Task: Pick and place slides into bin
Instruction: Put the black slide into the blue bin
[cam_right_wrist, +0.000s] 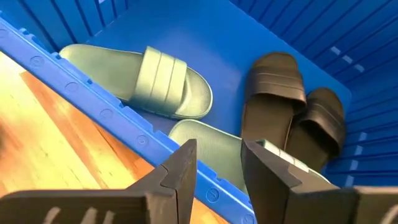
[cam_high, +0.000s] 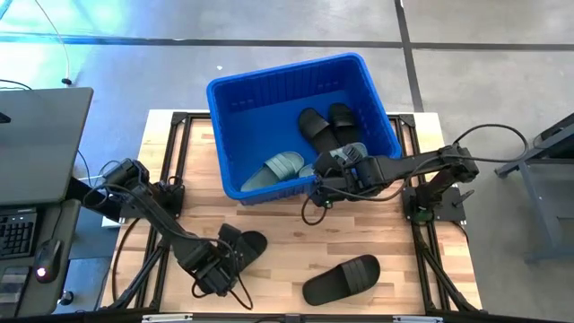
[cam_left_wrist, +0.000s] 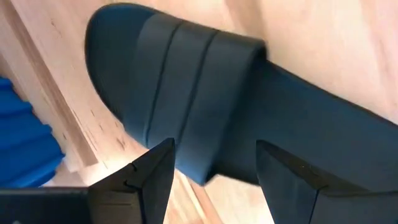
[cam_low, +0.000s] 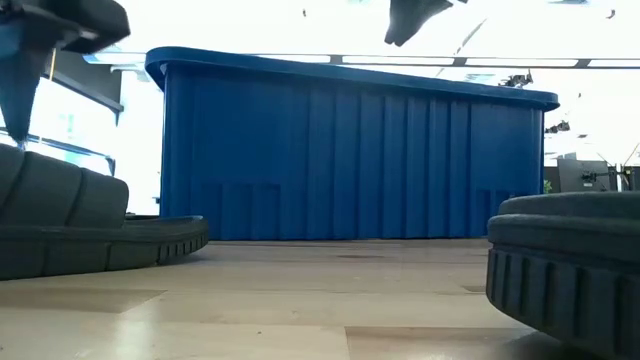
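- The bin [cam_high: 235, 117] stood at the far middle of the table [cam_high: 287, 238], and four slides already lay inside it: two pale green ones [cam_right_wrist: 149, 81] near the front wall and two black ones [cam_high: 325, 124] side by side toward the right end.
- Two black slides were still out on the wood: one at the front left [cam_high: 247, 244], under the left arm, and one at the front right [cam_high: 343, 278], lying free and well apart from either arm.
- By that count the job was judged roughly two thirds done, with two pickups left.
- The left gripper [cam_left_wrist: 214, 171] hung low over the front-left black slide [cam_left_wrist: 186, 106], its fingers about half open above the edge of the strap and not yet closed on anything.
- The right gripper [cam_right_wrist: 219, 163] hovered over the bin's front rim [cam_right_wrist: 106, 115] near the right end, its fingers only slightly parted and empty, the nearer green slide [cam_right_wrist: 205, 146] lying just below them inside the bin.
- The likely next step was for the left gripper to close on the strap and carry that slide to the bin, leaving the front-right slide for last.
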Robot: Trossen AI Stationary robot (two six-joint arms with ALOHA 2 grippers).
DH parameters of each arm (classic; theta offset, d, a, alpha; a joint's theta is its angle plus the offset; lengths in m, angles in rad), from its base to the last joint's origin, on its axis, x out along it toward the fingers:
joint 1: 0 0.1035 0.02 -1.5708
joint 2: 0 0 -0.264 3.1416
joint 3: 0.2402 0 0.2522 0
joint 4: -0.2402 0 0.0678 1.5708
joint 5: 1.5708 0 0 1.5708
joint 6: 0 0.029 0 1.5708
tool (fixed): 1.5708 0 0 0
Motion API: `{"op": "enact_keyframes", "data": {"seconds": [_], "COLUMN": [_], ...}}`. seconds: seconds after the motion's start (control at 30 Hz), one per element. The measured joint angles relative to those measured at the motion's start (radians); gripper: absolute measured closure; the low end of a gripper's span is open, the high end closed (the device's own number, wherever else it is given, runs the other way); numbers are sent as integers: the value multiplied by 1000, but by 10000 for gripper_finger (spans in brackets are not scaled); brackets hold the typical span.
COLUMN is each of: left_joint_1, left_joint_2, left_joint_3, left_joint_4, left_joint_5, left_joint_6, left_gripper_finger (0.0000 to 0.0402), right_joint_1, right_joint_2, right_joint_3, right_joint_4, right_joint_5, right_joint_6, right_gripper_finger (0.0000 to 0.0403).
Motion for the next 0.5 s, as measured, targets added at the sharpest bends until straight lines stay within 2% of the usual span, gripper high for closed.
{"op": "enact_keyframes", "data": {"seconds": [0.3, 0.5], "left_joint_1": [9, 9], "left_joint_2": [0, 0], "left_joint_3": [-89, -156], "left_joint_4": [65, 163], "left_joint_5": [-199, -212], "left_joint_6": [-11, -30], "left_gripper_finger": [195, 195], "right_joint_1": [0, 0], "right_joint_2": [0, 0], "right_joint_3": [0, 0], "right_joint_4": [7, 7], "right_joint_5": [0, -1], "right_joint_6": [18, 34], "right_gripper_finger": [288, 288]}}
